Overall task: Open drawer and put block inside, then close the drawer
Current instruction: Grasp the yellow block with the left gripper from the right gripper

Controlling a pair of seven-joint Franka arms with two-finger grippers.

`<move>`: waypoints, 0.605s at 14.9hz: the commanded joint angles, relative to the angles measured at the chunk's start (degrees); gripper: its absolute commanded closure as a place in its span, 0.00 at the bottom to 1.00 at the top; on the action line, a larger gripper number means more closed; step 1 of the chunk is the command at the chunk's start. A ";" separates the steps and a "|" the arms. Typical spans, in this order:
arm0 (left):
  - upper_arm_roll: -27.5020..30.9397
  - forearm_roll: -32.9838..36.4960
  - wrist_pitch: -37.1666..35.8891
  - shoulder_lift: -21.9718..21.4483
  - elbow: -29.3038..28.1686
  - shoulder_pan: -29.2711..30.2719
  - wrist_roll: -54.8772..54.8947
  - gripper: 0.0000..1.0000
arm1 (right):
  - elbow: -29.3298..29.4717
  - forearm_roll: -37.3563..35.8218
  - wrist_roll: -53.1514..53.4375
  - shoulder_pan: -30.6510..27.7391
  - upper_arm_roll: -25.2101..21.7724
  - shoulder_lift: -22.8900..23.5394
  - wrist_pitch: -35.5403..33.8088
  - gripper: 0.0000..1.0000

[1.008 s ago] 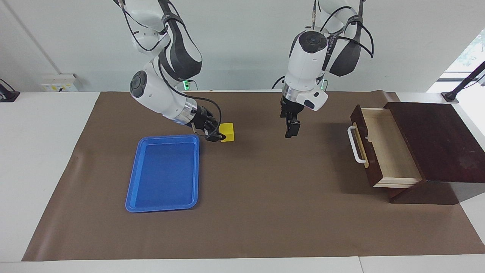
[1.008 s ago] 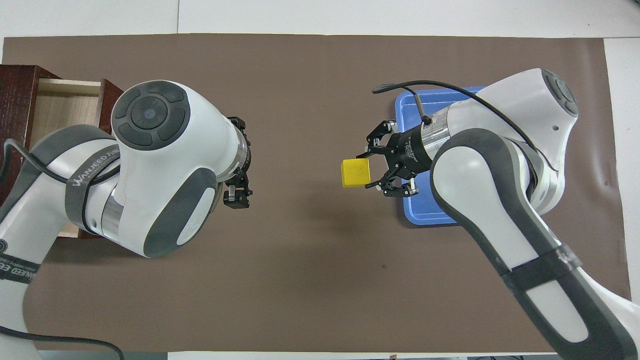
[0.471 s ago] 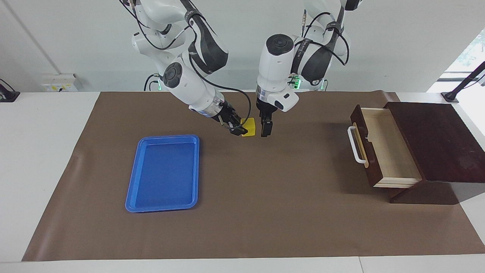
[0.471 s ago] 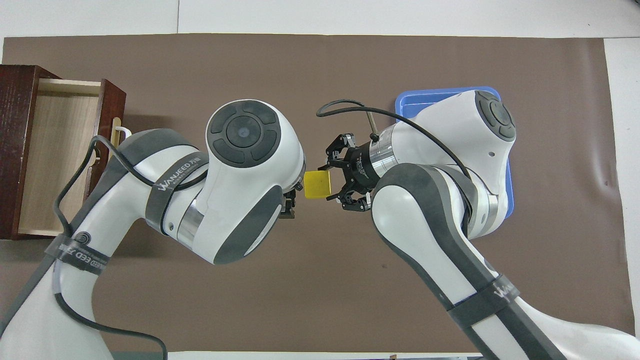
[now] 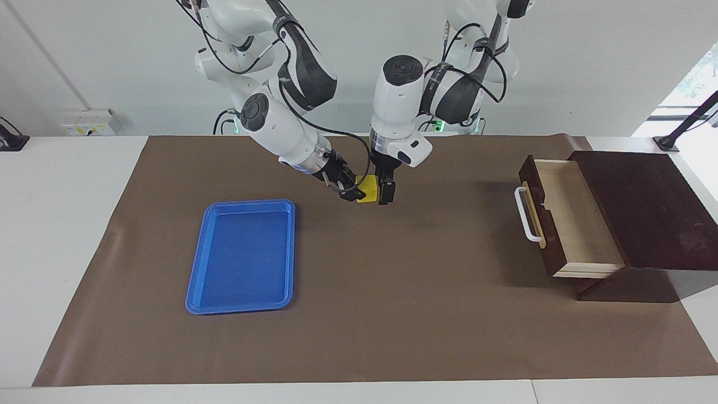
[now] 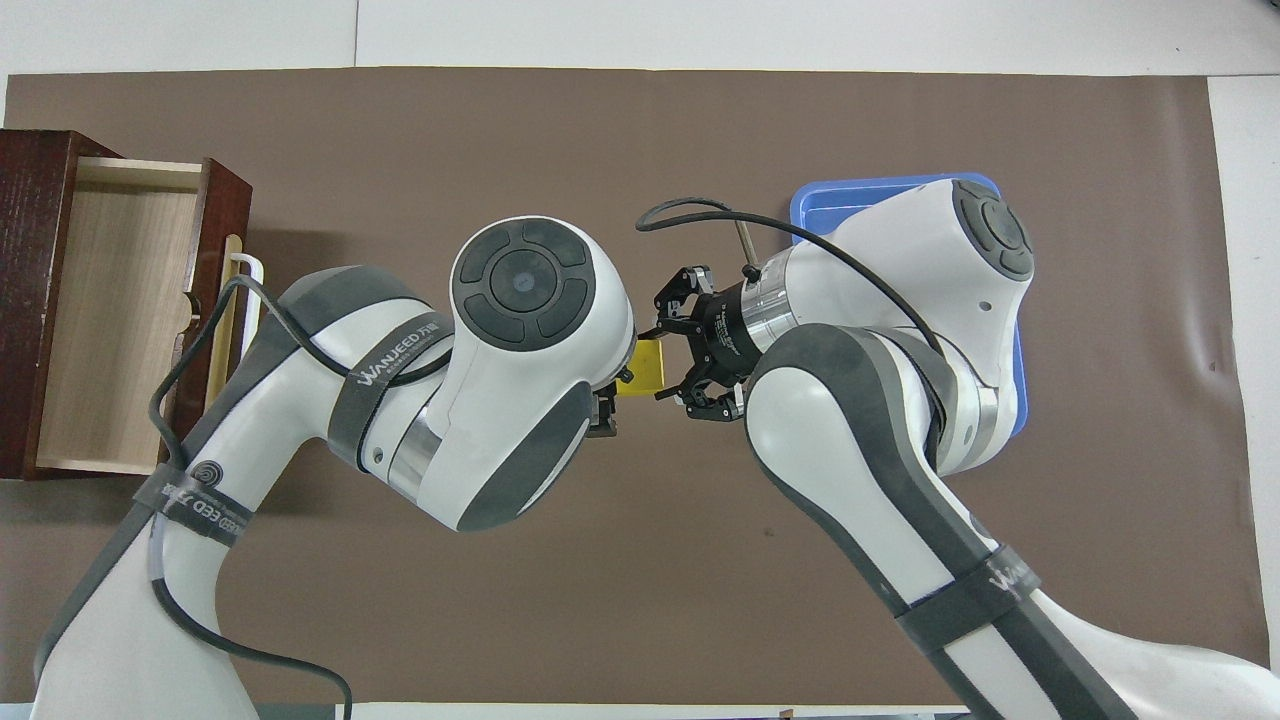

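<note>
Closing in since the earlier frame, the left gripper (image 5: 385,192) now stands touching the block (image 5: 367,189), which it had only been just beside. The right gripper (image 5: 350,189) grips the small yellow block in the air over the brown mat (image 5: 392,314). Whether the left gripper's fingers are parted or together cannot be told; the left arm's wrist hides them from overhead. The drawer (image 5: 572,216) stands pulled open, well apart from both grippers. A blue tray (image 5: 193,280) lies beside the right gripper.
</note>
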 commanded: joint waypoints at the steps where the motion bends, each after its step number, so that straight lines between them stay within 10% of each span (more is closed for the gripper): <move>1: 0.90 0.65 1.09 -0.05 -0.68 -2.39 -1.84 0.00 | 0.85 -0.26 1.92 -0.30 0.06 0.31 -0.52 1.00; 5: 0.90 0.65 1.27 -0.31 -1.47 -2.66 -2.01 0.09 | 0.85 -0.26 2.19 -0.30 0.06 0.31 -0.52 1.00; 9: 0.90 0.65 2.06 -0.31 -2.17 -3.01 -2.89 0.77 | 0.85 -0.26 2.19 -0.39 0.06 0.31 -0.60 1.00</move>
